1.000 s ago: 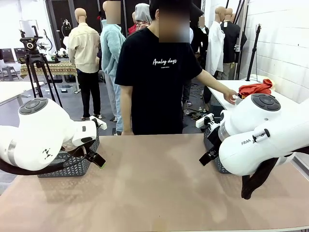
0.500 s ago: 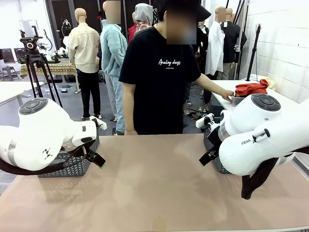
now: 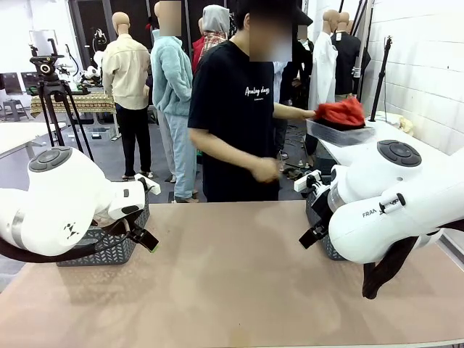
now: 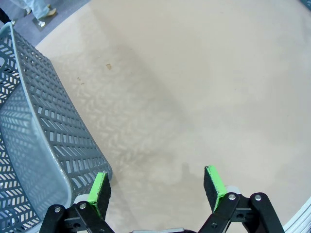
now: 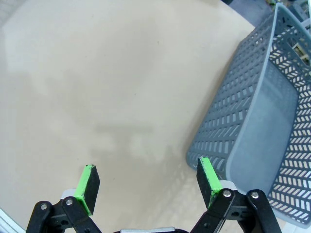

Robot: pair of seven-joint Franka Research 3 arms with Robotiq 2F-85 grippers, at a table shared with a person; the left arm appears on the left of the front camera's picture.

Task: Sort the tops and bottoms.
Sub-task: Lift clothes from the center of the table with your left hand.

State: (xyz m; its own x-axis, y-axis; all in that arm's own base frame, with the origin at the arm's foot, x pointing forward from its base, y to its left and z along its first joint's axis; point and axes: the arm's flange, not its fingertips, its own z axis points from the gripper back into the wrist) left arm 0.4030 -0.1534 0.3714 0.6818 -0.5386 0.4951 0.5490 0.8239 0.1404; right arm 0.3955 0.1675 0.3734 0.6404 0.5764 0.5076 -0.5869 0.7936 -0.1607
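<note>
One of the tops, an orange-red garment (image 3: 341,112), lies bunched in a shallow grey tray (image 3: 328,135) that the person holds up in one hand beyond the table's far edge. Something dark lies under it; I cannot tell what. The bottoms are out of view. My left gripper (image 4: 158,187) hangs open over bare tabletop, right beside a grey basket (image 4: 34,145). My right gripper (image 5: 146,179) is open too, nothing between its green pads, with another grey basket (image 5: 257,131) at its side. In the front view the left gripper (image 3: 147,240) and right gripper (image 3: 312,233) sit low at either side.
The tan table (image 3: 232,275) stretches between the two arms. The left basket (image 3: 101,245) stands at the far left and the right basket (image 3: 317,212) at the far right, partly behind my arm. A white side table (image 3: 362,148) stands behind on the right.
The person has lifted the tray with the orange-red garment off the side table. Neither arm has moved.
</note>
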